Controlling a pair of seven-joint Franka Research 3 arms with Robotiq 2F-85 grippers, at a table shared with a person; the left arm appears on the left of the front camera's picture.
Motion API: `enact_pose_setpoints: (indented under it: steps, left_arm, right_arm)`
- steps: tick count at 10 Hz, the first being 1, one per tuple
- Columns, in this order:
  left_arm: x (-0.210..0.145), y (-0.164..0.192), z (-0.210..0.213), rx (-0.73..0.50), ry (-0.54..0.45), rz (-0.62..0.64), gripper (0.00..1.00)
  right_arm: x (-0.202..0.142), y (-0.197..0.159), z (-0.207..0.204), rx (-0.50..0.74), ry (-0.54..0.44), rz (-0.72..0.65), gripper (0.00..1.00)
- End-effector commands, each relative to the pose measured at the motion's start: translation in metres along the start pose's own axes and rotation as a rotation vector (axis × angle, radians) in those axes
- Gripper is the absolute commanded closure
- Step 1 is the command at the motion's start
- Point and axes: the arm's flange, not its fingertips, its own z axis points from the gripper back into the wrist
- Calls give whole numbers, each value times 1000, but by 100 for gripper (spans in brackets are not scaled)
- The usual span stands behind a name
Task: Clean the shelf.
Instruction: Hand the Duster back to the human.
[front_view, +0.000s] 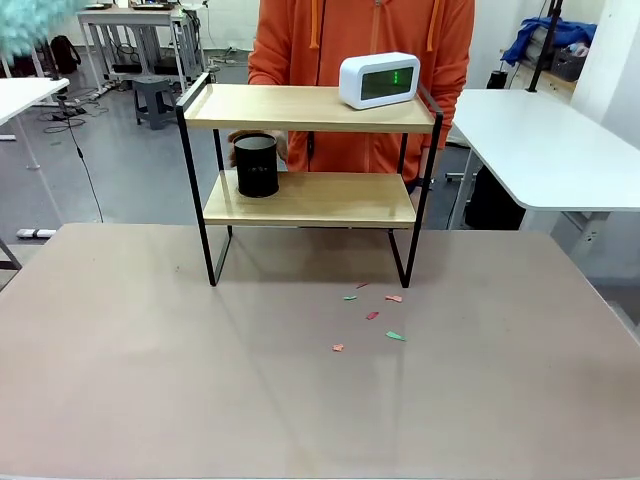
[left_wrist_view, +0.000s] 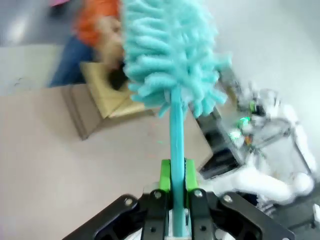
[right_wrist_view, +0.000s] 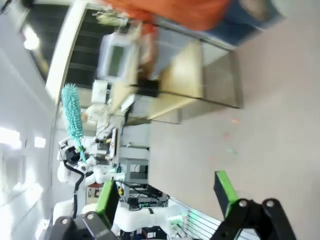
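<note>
Shelf (front_view: 290, 107) standing at far middle of table (front_view: 150, 380), person (front_view: 360, 30) close behind; clock (front_view: 379, 80) on top board, black cup (front_view: 256, 165) on lower one. Left gripper (left_wrist_view: 173, 185) clamped on teal duster (left_wrist_view: 172, 55) handle, held high off to the left. Right gripper (right_wrist_view: 165, 189) spread wide, empty. Risk: duster sweep likely to knock clock or cup off, or tip the light frame

Wide open over the near desk (front_view: 150, 390), save small coloured bits (front_view: 371, 315) just before the shelf (front_view: 310, 108). Free on the top board's left and middle; blocked at its right end by a clock (front_view: 379, 80). Free on the lower board's middle and right; blocked at the left by a black cup (front_view: 256, 165). Closed off behind by a person (front_view: 360, 40).
</note>
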Motion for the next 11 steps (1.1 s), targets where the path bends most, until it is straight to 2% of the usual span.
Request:
enact_pose_setpoints:
  steps: [1, 3, 4, 5, 6, 7, 8, 10, 11]
  left_arm:
    - [-3, -42, -22, -194, 256, -194, 88]
    - [-21, -78, -86, -246, 698, -323, 88]
    - [-30, -86, -112, -268, 878, -388, 88]
    - [-36, -81, -119, -115, 937, -362, 88]
    - [-35, -94, -98, -252, 599, -191, 88]
    - [-35, -94, -98, -252, 599, -191, 88]
    - [-35, -94, -98, -252, 599, -191, 88]
    - [-35, -94, -98, -252, 599, -191, 88]
    - [-35, -87, -95, -236, 631, -193, 88]
  right_arm:
    - [-14, 63, -87, 39, 20, 60, 0]
    - [-65, 74, -128, 94, 161, 122, 0]
    - [-82, 68, -114, 118, 202, 153, 0]
    - [-47, 92, -122, 75, 134, 112, 0]
    - [-47, 92, -122, 75, 134, 112, 0]
    - [-47, 92, -122, 75, 134, 112, 0]
    - [-67, 88, -130, 82, 171, 128, 0]
    - [-59, 89, -125, 82, 153, 124, 0]
    - [-59, 88, -125, 81, 153, 123, 0]
